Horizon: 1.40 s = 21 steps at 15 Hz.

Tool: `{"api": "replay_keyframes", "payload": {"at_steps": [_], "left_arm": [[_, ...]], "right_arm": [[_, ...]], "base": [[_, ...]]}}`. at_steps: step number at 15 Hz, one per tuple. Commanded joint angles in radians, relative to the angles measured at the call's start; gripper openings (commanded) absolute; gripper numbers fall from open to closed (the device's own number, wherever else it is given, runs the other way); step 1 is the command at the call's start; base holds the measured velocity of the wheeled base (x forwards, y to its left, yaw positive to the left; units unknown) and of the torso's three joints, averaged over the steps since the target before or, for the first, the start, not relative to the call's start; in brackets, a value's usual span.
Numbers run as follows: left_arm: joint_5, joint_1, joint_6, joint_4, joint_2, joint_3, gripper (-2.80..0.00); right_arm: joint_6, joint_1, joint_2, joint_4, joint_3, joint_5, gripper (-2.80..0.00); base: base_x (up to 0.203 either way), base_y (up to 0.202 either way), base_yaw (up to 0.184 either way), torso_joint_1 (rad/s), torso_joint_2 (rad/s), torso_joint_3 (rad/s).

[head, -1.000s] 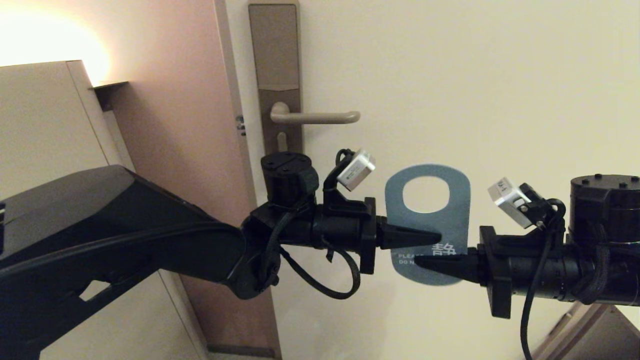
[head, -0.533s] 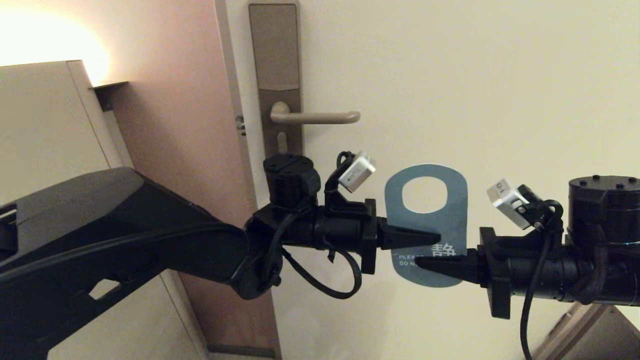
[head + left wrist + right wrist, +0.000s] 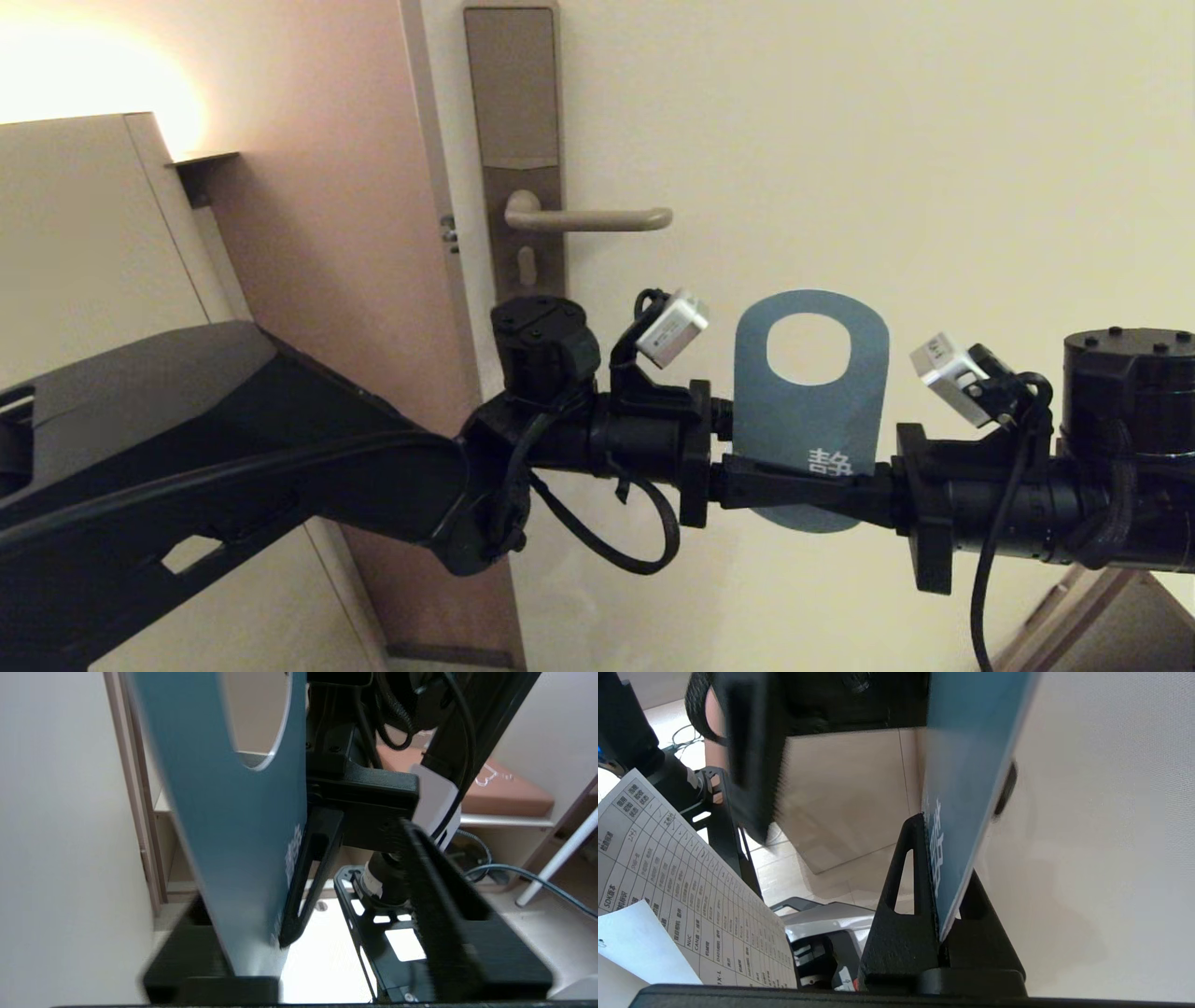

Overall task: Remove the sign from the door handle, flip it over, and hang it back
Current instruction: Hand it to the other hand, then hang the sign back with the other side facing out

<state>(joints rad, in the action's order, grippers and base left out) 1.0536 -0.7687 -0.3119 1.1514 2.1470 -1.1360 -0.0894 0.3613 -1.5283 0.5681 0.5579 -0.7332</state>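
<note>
The sign (image 3: 808, 411) shows its teal-blue side and stands upright in front of the door, below and right of the door handle (image 3: 588, 219), which is bare. My right gripper (image 3: 794, 485) reaches in from the right and is shut on the sign's lower part; in the right wrist view the right gripper (image 3: 943, 849) pinches the sign (image 3: 966, 765) near its white characters. My left gripper (image 3: 761, 462) comes from the left and is open, its jaws spread on either side of the sign. In the left wrist view the left gripper (image 3: 303, 882) straddles the sign (image 3: 233, 812) without pressing it.
The handle sits on a tall brown lock plate (image 3: 513, 93) on the cream door (image 3: 934, 140). A pinkish door frame (image 3: 327, 233) and a beige cabinet (image 3: 84, 233) stand to the left. A printed sheet (image 3: 682, 882) shows in the right wrist view.
My left gripper has opened and let go of the sign. The sign, held by the right gripper alone, has shifted slightly up and to the right.
</note>
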Motion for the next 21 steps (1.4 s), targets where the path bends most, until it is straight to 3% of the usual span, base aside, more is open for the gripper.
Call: {"api": "replay_keyframes", "payload": {"at_steps": [1,7,14,15,21], "left_arm": [[0.004,0.007,-0.017,0.053,-0.005,0.031,0.00],[0.001,0.102,-0.056,0.197,-0.040,0.161,0.00],[0.002,0.178,-0.048,0.224,-0.188,0.334,0.00],[0.003,0.185,-0.046,0.244,-0.202,0.359,-2.80],[-0.043,0.195,-0.032,0.261,-0.356,0.504,-2.80]], "right_arm": [[-0.001,0.001,0.010,0.003,-0.001,-0.006,-2.80],[-0.003,-0.001,0.019,0.003,-0.009,-0.003,-2.80],[-0.007,-0.002,0.023,0.003,-0.010,0.001,-2.80],[-0.007,-0.002,0.025,0.003,-0.015,0.003,-2.80],[-0.007,-0.015,0.043,0.003,-0.018,0.022,-2.80]], "base": [[0.000,0.000,0.000,0.000,0.00,0.000],[0.000,0.000,0.000,0.000,0.00,0.000],[0.000,0.000,0.000,0.000,0.00,0.000],[0.000,0.000,0.000,0.000,0.00,0.000],[0.000,0.000,0.000,0.000,0.00,0.000]]}}
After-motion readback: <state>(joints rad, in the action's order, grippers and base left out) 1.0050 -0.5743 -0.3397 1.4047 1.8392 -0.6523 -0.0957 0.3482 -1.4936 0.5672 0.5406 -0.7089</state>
